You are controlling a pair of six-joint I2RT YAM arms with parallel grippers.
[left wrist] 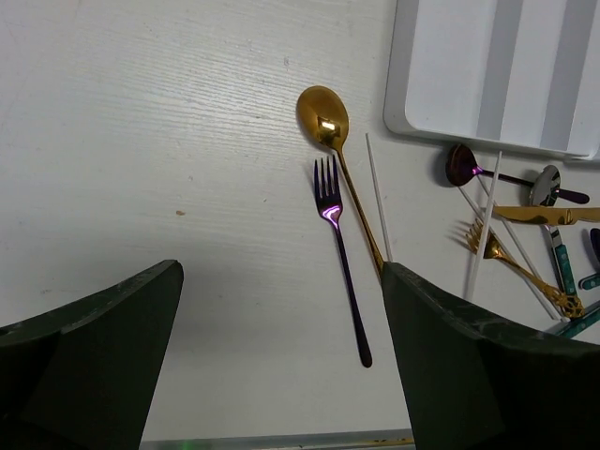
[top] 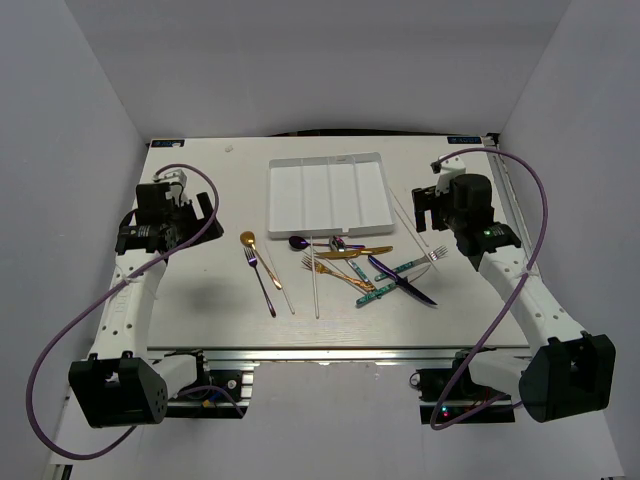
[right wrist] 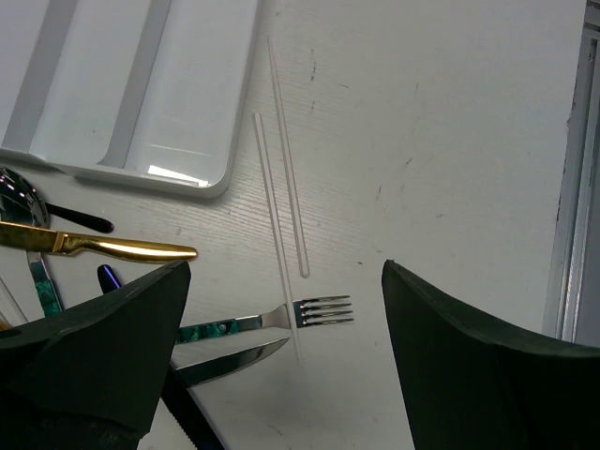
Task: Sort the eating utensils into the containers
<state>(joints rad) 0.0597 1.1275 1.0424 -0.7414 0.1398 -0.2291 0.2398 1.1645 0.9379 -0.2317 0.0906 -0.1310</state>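
Note:
The white tray with four long compartments lies at the table's far middle and holds nothing. Utensils lie scattered in front of it: a gold spoon, a purple fork, white chopsticks, a gold knife, a teal-handled fork. My left gripper is open and empty, left of the pile; its view shows the gold spoon and purple fork ahead of its gripper. My right gripper is open and empty; its gripper hovers over the teal-handled fork and two chopsticks.
A purple spoon, a gold fork and a silver knife lie crossed in the pile. A metal rail runs along the table's right edge. White walls close in the sides and back.

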